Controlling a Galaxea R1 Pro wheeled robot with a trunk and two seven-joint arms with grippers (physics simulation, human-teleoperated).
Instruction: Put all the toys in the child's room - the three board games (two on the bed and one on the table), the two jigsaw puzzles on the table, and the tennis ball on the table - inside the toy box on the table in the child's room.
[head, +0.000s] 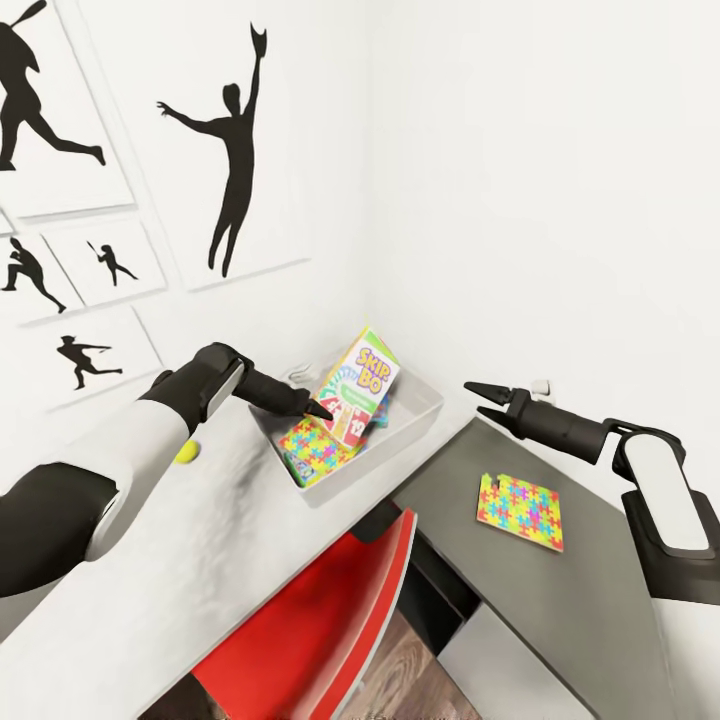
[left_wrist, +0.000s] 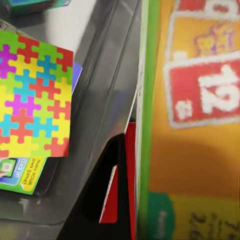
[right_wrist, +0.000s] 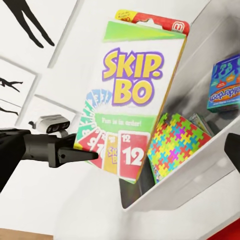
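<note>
The toy box sits on the pale tabletop in the corner, its far rim close to the white walls, so there is little room behind it and more open surface on the near side. Its near rim lies close to the step down to the lower dark-grey section, and a red chair is tucked under the tabletop edge below. The left gripper reaches over the left end of the box and pinches the lower edge of the Skip-Bo box, which stands tilted, its top leaning toward the back wall and its bottom down inside the box; in the left wrist view one dark finger lies against the edge of the game. The right gripper hovers above the dark section, fingers spread, holding nothing, well apart from the box. Counting: three board games are in view, among them the Skip-Bo and a smaller blue board game lying toward the right end of the toy box. The third, a printed green-edged box, shows under the puzzle in the left wrist view. Two jigsaw puzzles are in view: one jigsaw rests inside the box beside the Skip-Bo, and the other jigsaw puzzle lies flat on the dark section, clear of its edges. One tennis ball peeks out beside the left arm on the pale tabletop.
</note>
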